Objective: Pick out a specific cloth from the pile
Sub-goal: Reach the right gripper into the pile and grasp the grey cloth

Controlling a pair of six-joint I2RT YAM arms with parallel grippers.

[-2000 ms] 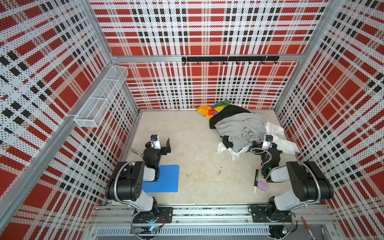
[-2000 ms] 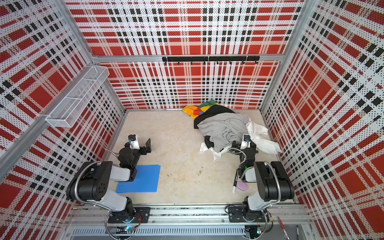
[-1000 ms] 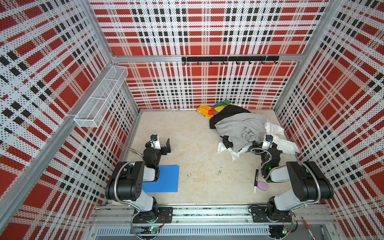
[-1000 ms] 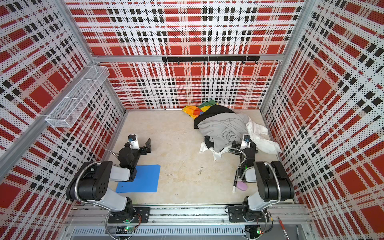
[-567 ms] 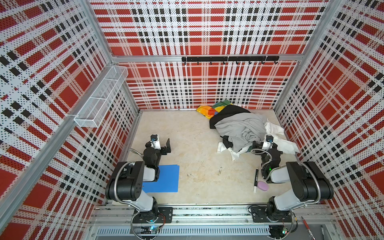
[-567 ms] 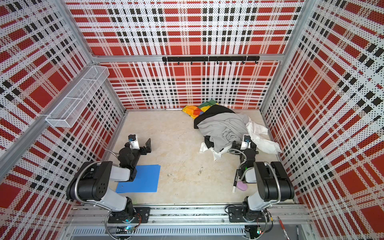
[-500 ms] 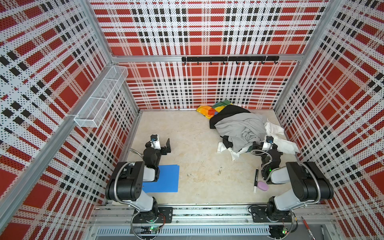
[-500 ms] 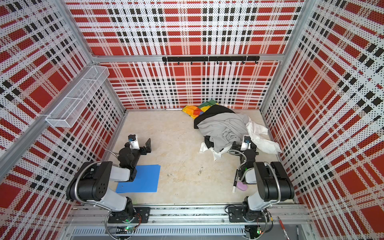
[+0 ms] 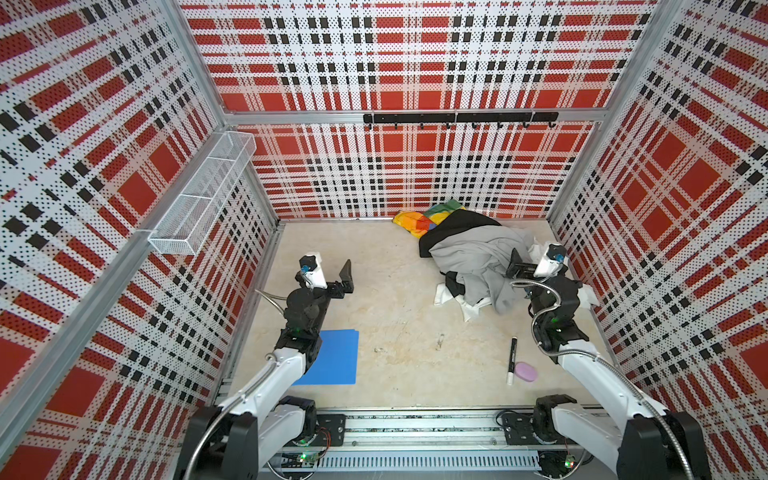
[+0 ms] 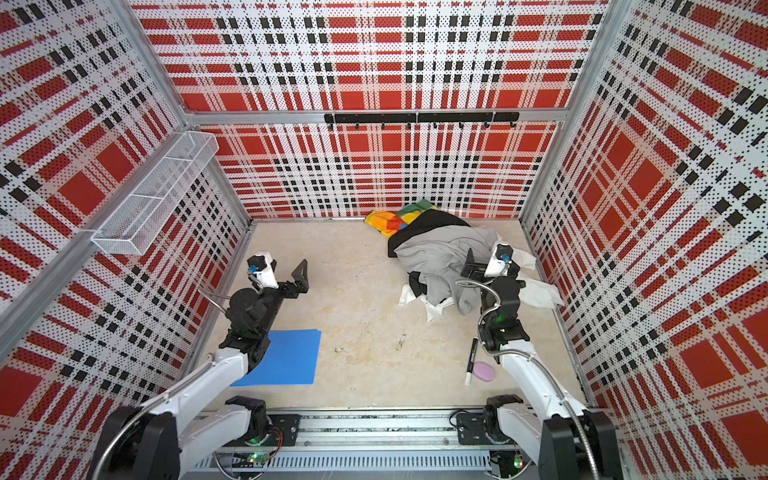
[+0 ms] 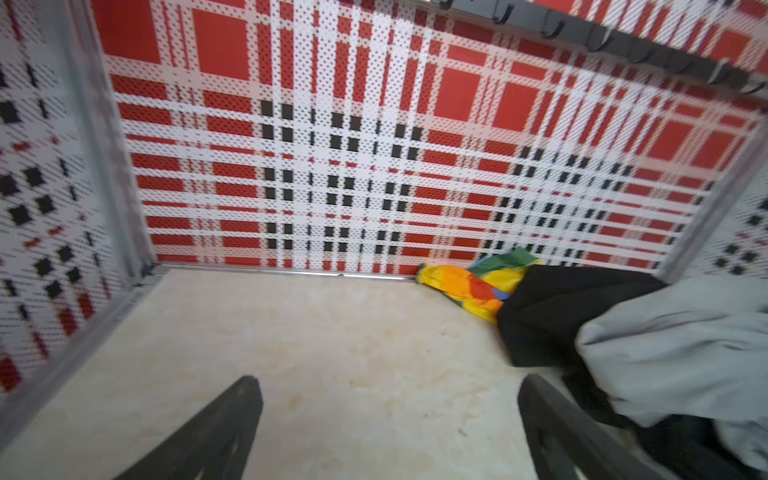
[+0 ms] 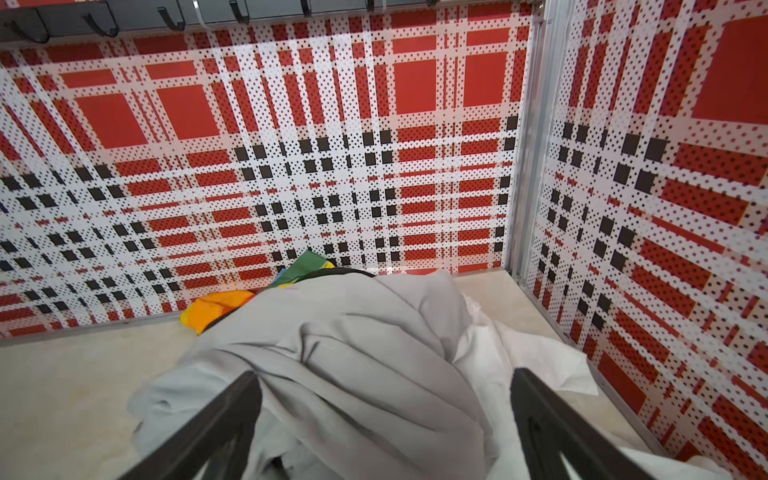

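In the far right corner of the worktop (image 9: 395,316) lies the pile (image 10: 436,257), close against the back wall and near the right wall. A grey garment (image 9: 482,253) lies on top and hides most of the white cloth (image 12: 532,353). The white cloth shows only at the edges: a wide flap on the right-wall side and small corners toward the middle of the worktop. A black garment (image 9: 453,226) lies under the grey one at the back, and a rainbow cloth (image 9: 419,220) sticks out beside it along the back wall.

My right pincer (image 12: 384,378) is spread wide and grasps nothing. Its fingers frame a grey fold, and I cannot tell whether they touch it. My left pincer (image 11: 388,386) is also released, over bare worktop well apart from the pile.

A marker (image 9: 512,359) and a pink oval (image 9: 525,372) lie near my right arm. A blue mat (image 9: 336,357) lies by my left arm. The middle of the worktop between them is open. A wire basket (image 9: 203,195) hangs on the left wall and a hook rail (image 9: 457,118) on the back wall.
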